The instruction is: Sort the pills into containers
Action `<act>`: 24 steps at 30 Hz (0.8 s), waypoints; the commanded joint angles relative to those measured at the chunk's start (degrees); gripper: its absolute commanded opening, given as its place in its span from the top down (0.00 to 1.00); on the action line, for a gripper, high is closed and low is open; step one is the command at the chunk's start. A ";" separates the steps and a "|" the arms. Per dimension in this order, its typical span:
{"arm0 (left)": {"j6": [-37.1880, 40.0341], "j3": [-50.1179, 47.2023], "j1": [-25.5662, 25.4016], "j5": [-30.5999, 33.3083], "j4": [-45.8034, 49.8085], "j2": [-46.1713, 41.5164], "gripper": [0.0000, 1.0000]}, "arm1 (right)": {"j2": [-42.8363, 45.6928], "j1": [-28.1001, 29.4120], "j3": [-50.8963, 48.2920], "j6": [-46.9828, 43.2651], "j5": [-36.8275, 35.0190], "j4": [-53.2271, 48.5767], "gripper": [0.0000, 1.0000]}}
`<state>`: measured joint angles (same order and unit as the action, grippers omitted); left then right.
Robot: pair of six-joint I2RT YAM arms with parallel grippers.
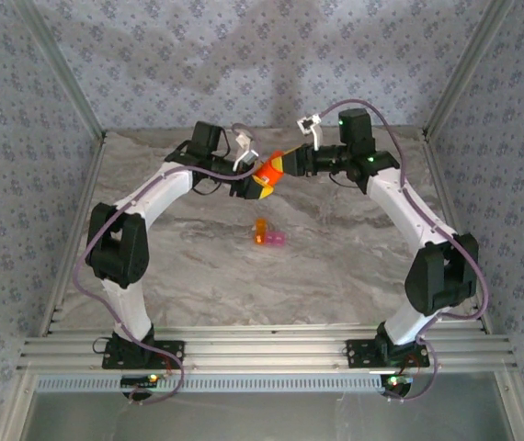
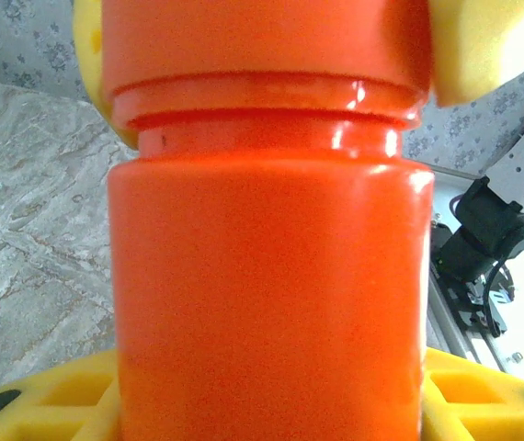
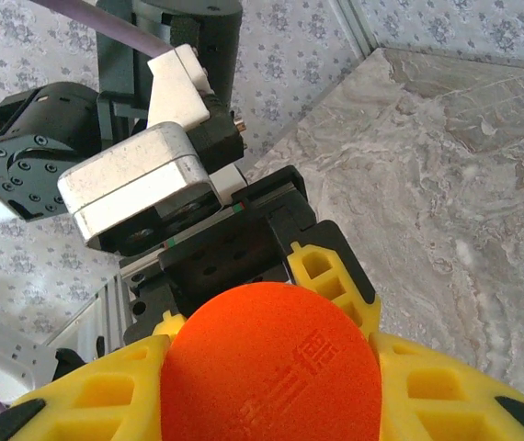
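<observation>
Marbled table [image 1: 198,266], flowered walls [image 1: 262,55]. From above you see the containers [image 1: 269,235] lying on it, nearer the bases than both grippers. Your left wrist view shows the left gripper [image 2: 271,404] clamping the orange bottle [image 2: 267,276]. Your right wrist view shows the right gripper [image 3: 271,404], seemingly tight, around its cap [image 3: 271,358].

The bottle [image 1: 267,172], upper middle of the top view, is glossy orange-red; its cap [image 3: 271,367] is matte orange. Yellow finger pads [image 3: 96,404] flank the cap. The containers [image 1: 269,235] are translucent — one compartment orange, one pink. The table [image 1: 198,266] is grey-beige veined marble, and the walls [image 1: 23,184] are a pale blue-grey floral print. The arms [image 1: 152,197] are white and black, with purple cables [image 1: 379,104].
</observation>
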<state>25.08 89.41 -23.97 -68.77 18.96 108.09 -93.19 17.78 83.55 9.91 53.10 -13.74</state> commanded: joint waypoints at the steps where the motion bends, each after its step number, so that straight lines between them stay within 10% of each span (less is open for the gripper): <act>1: -1.35 -0.77 0.07 -3.59 -7.49 -5.04 1.00 | 1.23 0.01 -2.43 5.73 -1.93 4.36 0.83; 24: -20.73 -14.16 -0.99 12.31 -41.86 -8.70 1.00 | 3.17 13.25 -15.89 32.51 -35.83 23.94 0.88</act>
<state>7.27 74.48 -23.88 -56.66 -10.33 103.94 -88.36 27.33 68.90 37.45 20.32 10.31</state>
